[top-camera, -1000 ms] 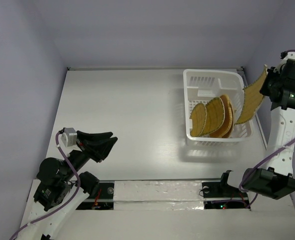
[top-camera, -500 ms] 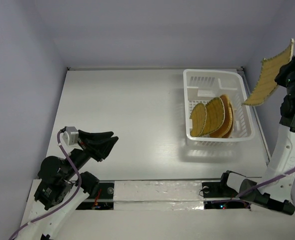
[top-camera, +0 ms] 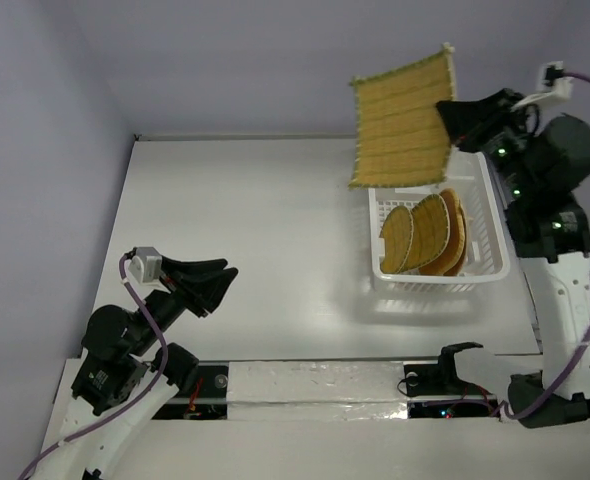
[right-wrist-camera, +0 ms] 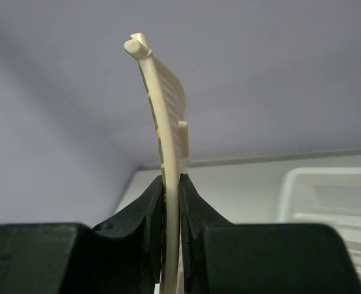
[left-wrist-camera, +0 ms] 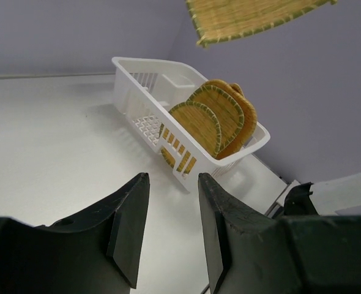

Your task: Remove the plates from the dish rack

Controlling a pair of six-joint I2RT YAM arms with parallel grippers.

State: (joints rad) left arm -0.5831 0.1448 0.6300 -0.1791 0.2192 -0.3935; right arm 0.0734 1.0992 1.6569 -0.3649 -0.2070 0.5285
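My right gripper (top-camera: 451, 112) is shut on the edge of a square woven plate (top-camera: 403, 118) and holds it flat-faced high above the back of the white dish rack (top-camera: 397, 156). In the right wrist view the plate (right-wrist-camera: 166, 122) shows edge-on between the fingers (right-wrist-camera: 151, 208). Three more tan plates (top-camera: 427, 232) stand on edge in the rack's near half; they also show in the left wrist view (left-wrist-camera: 214, 119), inside the rack (left-wrist-camera: 145, 86). My left gripper (top-camera: 218, 276) is open and empty, low over the table at the near left.
White table (top-camera: 245, 220) with purple walls behind and at both sides. A taped strip (top-camera: 315, 385) runs along the near edge between the arm bases. The rack sits at the right back, close to the right wall.
My right gripper has swung the square plate from beside the rack's right wall up and to the left, over the rack's back; the plate now faces the camera. The left arm has barely moved.
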